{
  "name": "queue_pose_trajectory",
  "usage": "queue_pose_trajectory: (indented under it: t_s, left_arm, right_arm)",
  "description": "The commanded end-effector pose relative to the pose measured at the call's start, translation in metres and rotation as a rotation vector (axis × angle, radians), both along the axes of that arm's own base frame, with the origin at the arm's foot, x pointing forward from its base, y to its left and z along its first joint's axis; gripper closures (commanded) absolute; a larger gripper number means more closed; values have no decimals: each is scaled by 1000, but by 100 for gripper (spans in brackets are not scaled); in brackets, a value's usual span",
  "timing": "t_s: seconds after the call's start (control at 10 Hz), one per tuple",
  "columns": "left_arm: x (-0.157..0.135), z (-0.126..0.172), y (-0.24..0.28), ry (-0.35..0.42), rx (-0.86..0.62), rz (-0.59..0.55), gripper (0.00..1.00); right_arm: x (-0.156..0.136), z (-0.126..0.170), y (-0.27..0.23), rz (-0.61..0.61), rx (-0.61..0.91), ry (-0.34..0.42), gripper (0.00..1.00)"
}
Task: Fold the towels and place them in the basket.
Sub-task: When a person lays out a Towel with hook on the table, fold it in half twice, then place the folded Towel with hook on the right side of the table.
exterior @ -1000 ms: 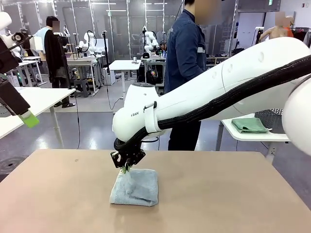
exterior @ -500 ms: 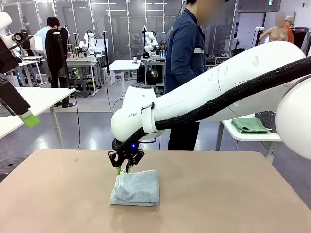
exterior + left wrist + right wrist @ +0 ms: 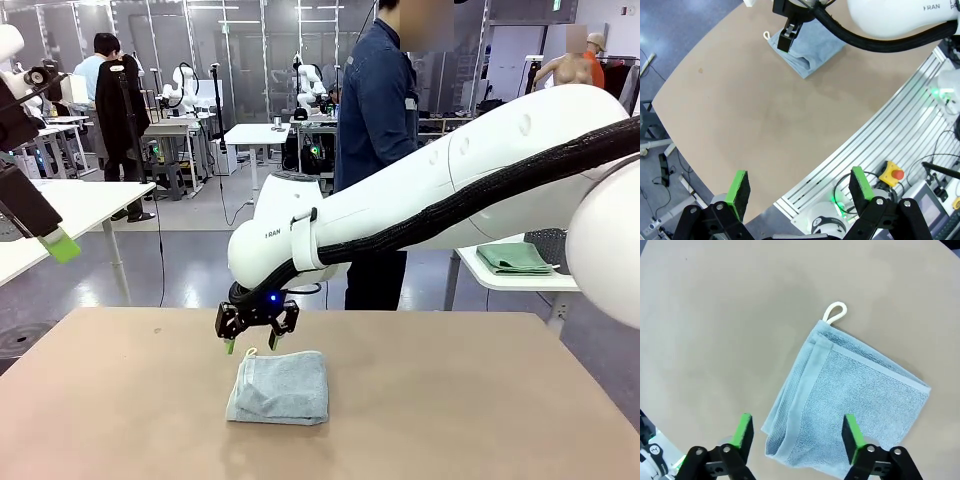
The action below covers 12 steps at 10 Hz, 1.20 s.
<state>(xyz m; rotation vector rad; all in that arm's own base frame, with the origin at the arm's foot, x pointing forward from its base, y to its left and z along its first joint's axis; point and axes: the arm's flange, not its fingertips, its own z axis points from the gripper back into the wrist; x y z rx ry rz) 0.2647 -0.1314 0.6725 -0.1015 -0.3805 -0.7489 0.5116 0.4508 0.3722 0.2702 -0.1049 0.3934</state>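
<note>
On the counter [image 3: 450, 400], about mid-width, lies one blue-grey towel [image 3: 280, 388], folded into a near-square packet and lying flat.

- Cord loop [image 3: 250, 352] sticks out at the towel's far-left corner.
- Right fingers [image 3: 230, 346] hang just above that corner, spread apart, gripping nothing.
- Right wrist view looks straight down on the towel. The stacked free edges run along the side that ends at the loop.
- Left fingers [image 3: 60, 244] are raised well off to the towel's left, wide open, empty.

Judgement: the fold looks done, and the step in hand is pick-up for the basket. The right arm is far nearer. The towel sits below the right fingers and slightly toward the robot. A short drop with the pads straddling the stacked edge should catch all layers.
</note>
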Motion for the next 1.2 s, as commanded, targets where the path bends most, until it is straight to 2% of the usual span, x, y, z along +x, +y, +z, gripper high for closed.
queue_pose_trajectory:
  t_s: [0.0, 0.1, 0.2, 1.1]
  left_arm:
    - [0, 0, 1, 4, 7, -19, 0]
    - [0, 0, 1, 4, 7, -19, 0]
    - [0, 0, 1, 4, 7, -19, 0]
    - [0, 0, 1, 4, 7, -19, 0]
  right_arm:
    - [-5, -2, -9, 8, -39, 12, 11]
    - [-4, -5, -14, 27, -88, 35, 11]
    - [0, -2, -2, 1, -8, 7, 11]
    - [0, -2, -2, 1, -8, 7, 11]
